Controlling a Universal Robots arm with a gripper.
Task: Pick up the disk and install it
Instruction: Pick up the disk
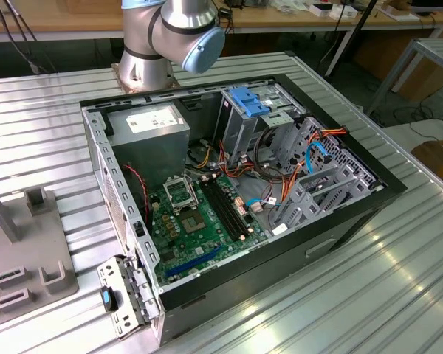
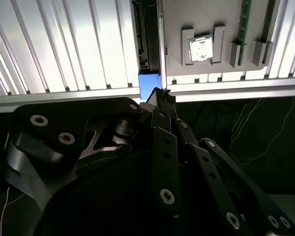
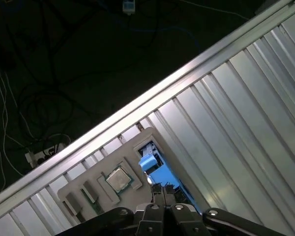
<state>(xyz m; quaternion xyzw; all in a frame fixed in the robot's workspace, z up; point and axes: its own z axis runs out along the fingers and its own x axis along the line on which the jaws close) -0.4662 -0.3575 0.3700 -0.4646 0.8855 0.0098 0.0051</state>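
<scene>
The table [image 1: 399, 280] is silver, ribbed in long parallel stripes. The computer case [image 1: 280, 258] is black, its motherboard [image 1: 199, 221] green, its drive cage [image 1: 249, 101] topped bright blue, its wires [image 1: 332, 133] orange. In both wrist views the gripper [image 2: 162, 96] is black, and the disk [image 3: 157, 172] shows bright blue against a pale grey tray [image 2: 206, 19].

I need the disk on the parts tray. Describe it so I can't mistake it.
Find the grey parts tray lying on the ribbed metal table. Along the tray's edge, beside the square silver processor chip, the disk stands on edge in a slot, right at the pincer. Its bright blue frame is the tray's one blue thing.
</scene>
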